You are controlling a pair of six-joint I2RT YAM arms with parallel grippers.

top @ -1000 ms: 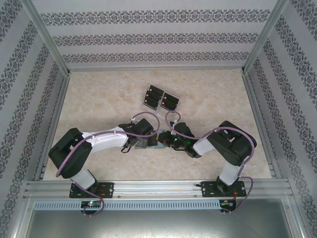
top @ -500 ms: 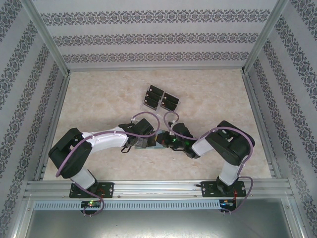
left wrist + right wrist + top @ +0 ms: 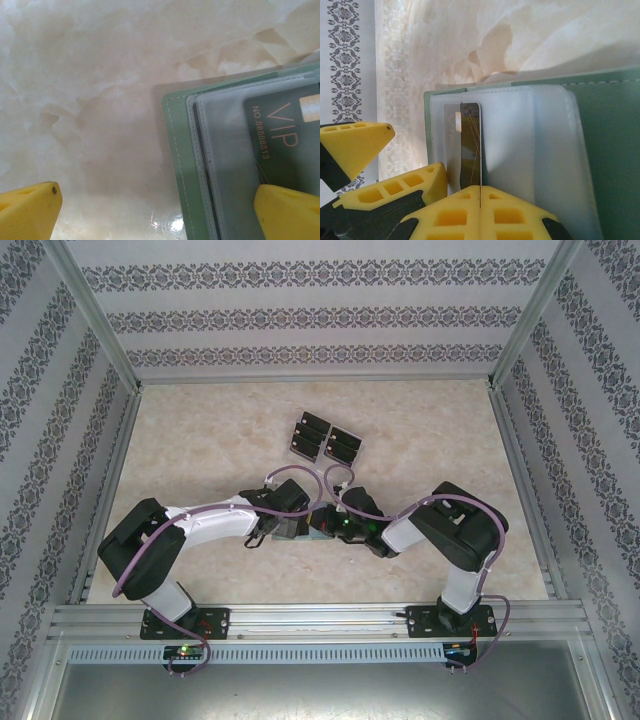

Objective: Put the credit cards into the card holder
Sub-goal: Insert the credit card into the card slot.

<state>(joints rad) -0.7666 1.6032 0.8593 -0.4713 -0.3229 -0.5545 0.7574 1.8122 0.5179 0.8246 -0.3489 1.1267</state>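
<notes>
Pinching one credit card edge-on, our right gripper is clamped tight on it, the card's far end lying against a clear sleeve of the open green card holder, which lies on the table between our two wrists; our left gripper is spread wide, one finger over the holder, the other over bare table. We judge the card could snag on the sleeve lip and bow, or shove the holder away, since we cannot tell whether that finger presses it down. The other credit cards sit well apart, farther out. The table is glossy, cream and marble-patterned; floral-striped walls and an aluminium frame enclose it
</notes>
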